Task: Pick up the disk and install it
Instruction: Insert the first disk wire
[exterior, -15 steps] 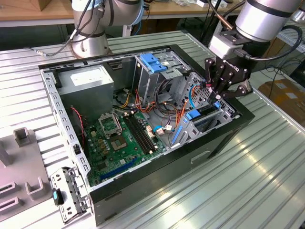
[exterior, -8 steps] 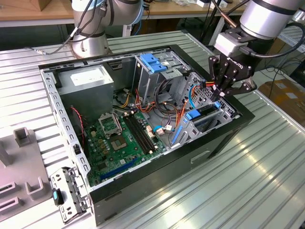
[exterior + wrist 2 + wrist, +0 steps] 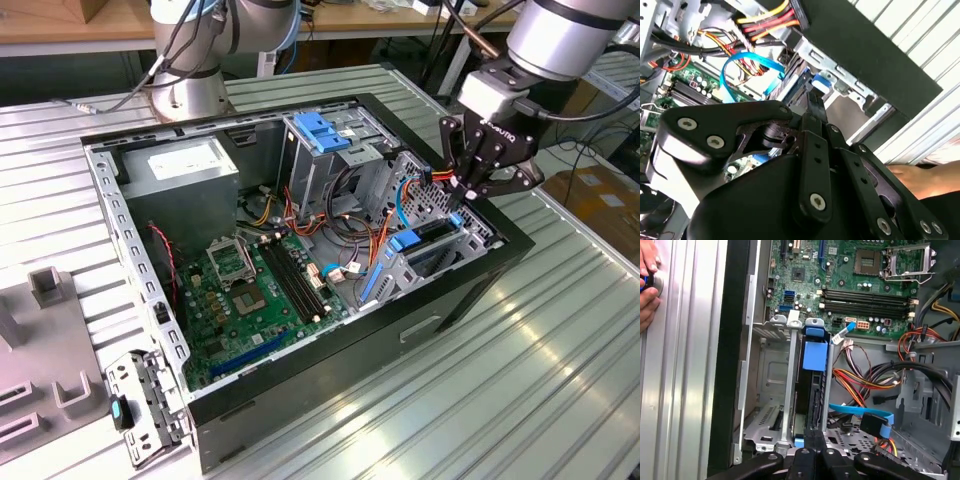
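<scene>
The disk stands on edge inside the metal drive cage at the corner of the open computer case, its blue carrier rail facing up. In the exterior view the disk lies in the cage at the case's right end. My gripper hangs right over that end, fingers together and shut, tips at the blue end of the carrier. Both wrist views show the black gripper against the carrier's end; whether it pinches the blue tab is unclear.
Motherboard, power supply and a taller cage with a blue latch fill the case. Loose cables run beside the disk. A person's hand rests on the ribbed table. A grey fixture and bracket lie at the exterior view's left.
</scene>
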{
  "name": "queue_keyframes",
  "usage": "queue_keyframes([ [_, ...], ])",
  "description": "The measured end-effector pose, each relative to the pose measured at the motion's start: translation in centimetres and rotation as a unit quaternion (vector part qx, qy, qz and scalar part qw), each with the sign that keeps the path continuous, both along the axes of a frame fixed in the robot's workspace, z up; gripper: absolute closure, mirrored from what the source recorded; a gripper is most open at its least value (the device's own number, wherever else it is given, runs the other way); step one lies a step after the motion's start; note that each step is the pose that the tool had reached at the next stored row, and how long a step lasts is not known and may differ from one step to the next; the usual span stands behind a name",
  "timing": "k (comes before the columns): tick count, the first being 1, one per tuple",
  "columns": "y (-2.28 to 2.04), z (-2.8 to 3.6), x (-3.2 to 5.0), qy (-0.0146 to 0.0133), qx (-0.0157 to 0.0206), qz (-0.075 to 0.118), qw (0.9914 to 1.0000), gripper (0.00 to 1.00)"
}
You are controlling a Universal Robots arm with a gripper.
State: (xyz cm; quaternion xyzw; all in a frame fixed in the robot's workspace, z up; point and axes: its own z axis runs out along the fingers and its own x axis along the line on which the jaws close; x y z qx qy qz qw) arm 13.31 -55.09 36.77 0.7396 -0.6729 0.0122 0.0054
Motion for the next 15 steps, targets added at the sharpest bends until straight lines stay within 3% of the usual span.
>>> queue_keyframes([
  [1, 0.34, 0.00, 0.21, -0.0007, -0.0001, 0.001, 1.00000, 0.89],
  [4, 0.73, 0.04, 0.61, -0.0018, -0.0001, 0.001, 1.00000, 0.89],
  [6, 1.29, 0.10, 1.18, -0.0035, -0.0001, 0.001, 0.99999, 0.89],
  [9, 2.20, 0.11, 1.93, -0.0037, -0.0003, 0.001, 0.99999, 0.89],
  [10, 2.71, 0.10, 2.26, -0.0037, -0.0012, 0.001, 0.99999, 0.89],
  [15, 2.76, 0.10, 2.26, -0.0036, -0.0029, 0.001, 0.99999, 0.89],
])
